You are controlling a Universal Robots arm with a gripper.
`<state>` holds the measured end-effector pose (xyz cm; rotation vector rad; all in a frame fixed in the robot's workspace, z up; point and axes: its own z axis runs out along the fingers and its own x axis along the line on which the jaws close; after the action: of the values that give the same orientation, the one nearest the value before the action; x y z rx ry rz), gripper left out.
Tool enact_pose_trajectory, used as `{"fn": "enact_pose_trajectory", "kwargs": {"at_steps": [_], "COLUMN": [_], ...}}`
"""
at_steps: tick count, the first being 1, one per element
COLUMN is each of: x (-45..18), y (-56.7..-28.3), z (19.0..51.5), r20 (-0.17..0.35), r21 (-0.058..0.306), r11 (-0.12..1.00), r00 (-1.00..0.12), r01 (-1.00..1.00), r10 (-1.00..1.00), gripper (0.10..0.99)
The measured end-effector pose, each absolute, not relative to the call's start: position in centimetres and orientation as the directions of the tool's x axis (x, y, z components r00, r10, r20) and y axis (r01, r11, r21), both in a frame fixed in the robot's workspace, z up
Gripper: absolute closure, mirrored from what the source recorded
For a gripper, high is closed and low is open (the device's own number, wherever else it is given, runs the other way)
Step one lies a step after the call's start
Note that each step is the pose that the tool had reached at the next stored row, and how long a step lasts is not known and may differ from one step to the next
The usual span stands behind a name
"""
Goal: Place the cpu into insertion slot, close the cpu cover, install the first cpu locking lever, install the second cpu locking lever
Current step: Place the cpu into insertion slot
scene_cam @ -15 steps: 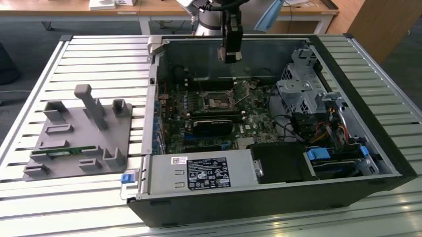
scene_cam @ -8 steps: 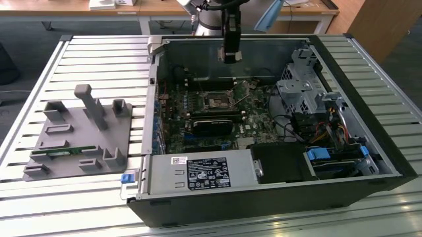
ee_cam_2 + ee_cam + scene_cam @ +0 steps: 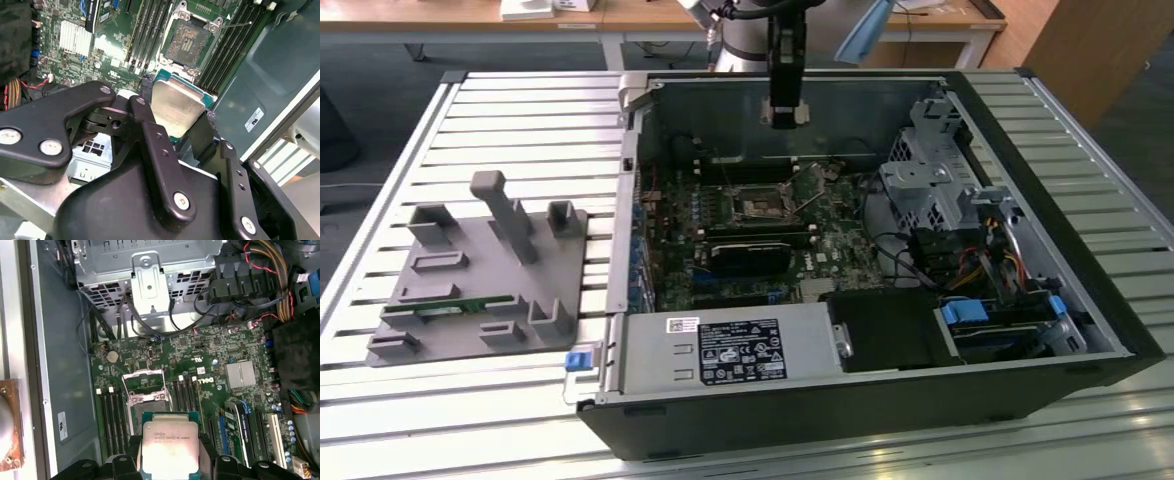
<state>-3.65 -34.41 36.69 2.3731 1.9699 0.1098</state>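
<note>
Ext view: gripper (image 3: 783,120) hanging over open PC case (image 3: 720,430), above insertion slot (image 3: 761,203) on mobo (image 3: 720,272), 2nd wrist view: fingers (image 3: 150,135) clamped on cpu (image 3: 177,107) by 2 edges, cpu in air near slot, not touching, 1st wrist view: cpu cover (image 3: 144,373) tipped up, slot bare.

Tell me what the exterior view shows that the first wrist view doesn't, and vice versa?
Exterior view: the whole computer case on a slatted table, a grey fixture at the exterior view's left. First wrist view: the cpu, silver top up, clamped in the gripper. Both: the insertion slot, empty, on the green circuit board.
</note>
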Motion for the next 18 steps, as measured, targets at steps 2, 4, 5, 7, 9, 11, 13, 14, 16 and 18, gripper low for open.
{"fn": "enact_pose_trajectory", "kwargs": {"at_steps": [2, 4, 5, 7, 9, 11, 13, 14, 16, 18], "x": [-3.65, -3.65, -3.65, -3.65, -3.65, -3.65, -3.65, -3.65, -3.65, -3.66], "y": [-34.41, -34.41, -34.41, -34.41, -34.41, -34.41, -34.4, -34.4, -34.4, -34.4], "z": [36.69, 36.68, 36.68, 36.67, 36.66, 36.66, 36.65, 36.64, 36.63, 36.63], "r20": [0.019, 0.019, 0.019, 0.019, 0.019, 0.019, 0.019, 0.019, 0.019, 0.019], "r21": [0.088, 0.088, 0.088, 0.088, 0.088, 0.088, 0.088, 0.088, 0.088, 0.088], "r11": [-0.199, -0.214, -0.221, -0.236, -0.251, -0.265, -0.281, -0.29, -0.311, -0.318], "r00": [0.198, 0.213, 0.22, 0.236, 0.25, 0.265, 0.28, 0.29, 0.31, 0.317], "r01": [0.976, 0.973, 0.971, 0.968, 0.964, 0.96, 0.956, 0.953, 0.946, 0.944], "r10": [0.98, 0.977, 0.975, 0.972, 0.968, 0.964, 0.96, 0.957, 0.95, 0.948], "gripper": [0.549, 0.549, 0.549, 0.549, 0.549, 0.549, 0.549, 0.549, 0.549, 0.549]}}
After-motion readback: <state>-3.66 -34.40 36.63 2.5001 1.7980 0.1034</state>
